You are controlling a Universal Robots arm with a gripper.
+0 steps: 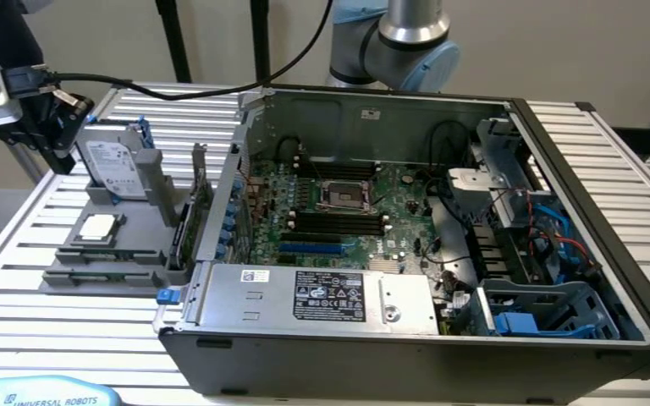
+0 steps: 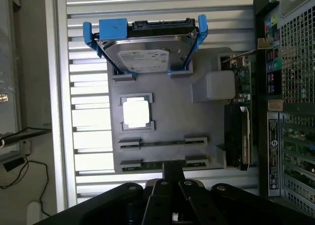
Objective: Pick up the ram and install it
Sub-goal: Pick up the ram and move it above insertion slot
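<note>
Closest to the wrist cam is the hand (image 2: 172,170), clenched shut with nothing in it. Just past its tip is the gray holder tray (image 2: 167,116) sitting on the slatted surface (image 2: 88,131). The ram (image 2: 162,143) is parked in that tray on its edge, between two little end blocks. A second stick (image 2: 147,164) sits in the row nearer the hand, partly hidden behind the fingers. Further along the tray there's the square silver processor chip (image 2: 135,112) in its pocket, then the hard drive (image 2: 145,57) leaning in its blue bracket (image 2: 113,27).

From the exterior view, the open PC case (image 1: 415,364) is just beside the tray, on the exterior view's right. Power supply (image 1: 314,296) is up front, then the motherboard (image 1: 337,211) with its black memory slots (image 1: 331,224), and the robot arm (image 1: 410,38) is at the back.
</note>
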